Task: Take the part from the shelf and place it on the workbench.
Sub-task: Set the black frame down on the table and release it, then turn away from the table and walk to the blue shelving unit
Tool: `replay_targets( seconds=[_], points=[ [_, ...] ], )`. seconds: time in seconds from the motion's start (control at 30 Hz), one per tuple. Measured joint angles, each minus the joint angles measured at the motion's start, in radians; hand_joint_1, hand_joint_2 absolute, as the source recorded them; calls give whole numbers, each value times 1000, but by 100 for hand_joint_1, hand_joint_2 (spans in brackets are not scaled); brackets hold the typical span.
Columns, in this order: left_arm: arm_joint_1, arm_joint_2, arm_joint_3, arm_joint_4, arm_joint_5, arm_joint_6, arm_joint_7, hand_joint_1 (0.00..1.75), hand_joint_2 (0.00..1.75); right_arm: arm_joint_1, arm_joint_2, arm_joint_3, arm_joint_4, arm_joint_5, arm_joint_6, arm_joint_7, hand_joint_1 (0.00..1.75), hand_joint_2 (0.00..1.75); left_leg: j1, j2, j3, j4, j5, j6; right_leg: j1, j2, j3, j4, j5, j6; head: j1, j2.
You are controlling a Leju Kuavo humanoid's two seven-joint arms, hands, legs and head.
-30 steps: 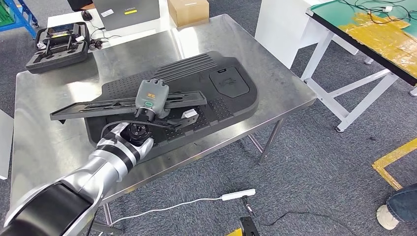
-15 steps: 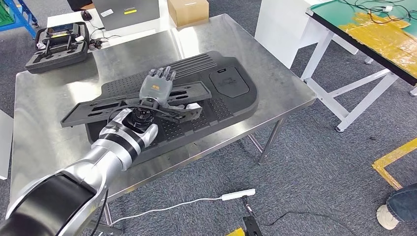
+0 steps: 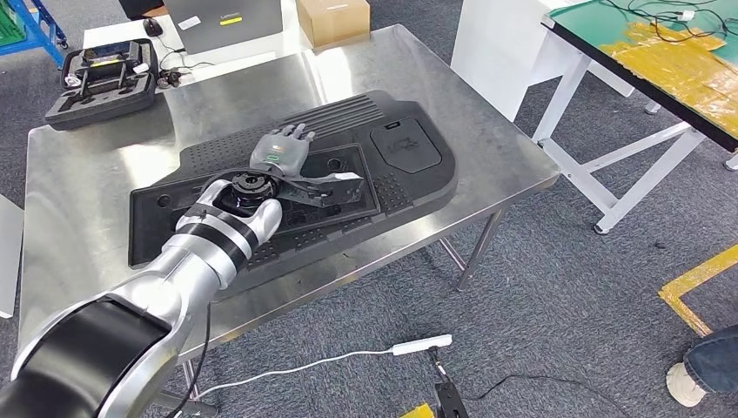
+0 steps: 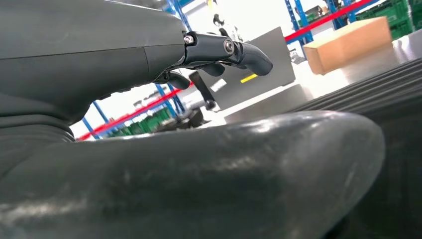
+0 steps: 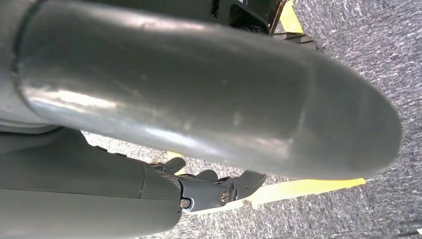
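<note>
The long black part, held tilted a second ago, now lies flat on the larger black panel on the steel surface. The left hand rests over it, fingers spread apart, so placement looks complete; the right hand hangs over the floor, fingers loosely apart, holding nothing.

The left robot hand and its silver forearm cover the middle of the flat black part, so the contact under the palm cannot be made out. In the left wrist view the thick grey thumb is blurred and blocks most of the ribbed panel beyond it. In the right wrist view the right robot hand hangs over grey carpet; its thumb is blurred and its fingers grasp nothing. At 4 o'clock in the head view, a person's shoe is cut off by the edge. At 10 o'clock, the contents of the black foam case are too small to identify.
</note>
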Motion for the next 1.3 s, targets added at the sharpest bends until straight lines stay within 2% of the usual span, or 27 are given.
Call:
replay_targets(
  seconds=[0.5, 0.87, 1.3],
  points=[
    [-1, -40, 68, 0, 51, 7, -49, 0, 0, 0, -1, 0, 0, -12, 1, -6, 0, 0, 0, 0, 0, 0, 0, 0, 0, 0, 0, 0, 0, 0, 0, 0],
    [2, -70, 116, -34, 159, 206, -206, 0, 0, 6, -1, 0, 0, -26, -11, -23, 0, 0, 0, 0, 0, 0, 0, 0, 0, 0, 0, 0, 0, 0, 0, 0],
    [11, -81, 142, -68, 197, 255, -247, 0, 0, 10, -1, 0, 0, -16, -17, -29, 0, 0, 0, 0, 0, 0, 0, 0, 0, 0, 0, 0, 0, 0, 0, 0]
  ],
)
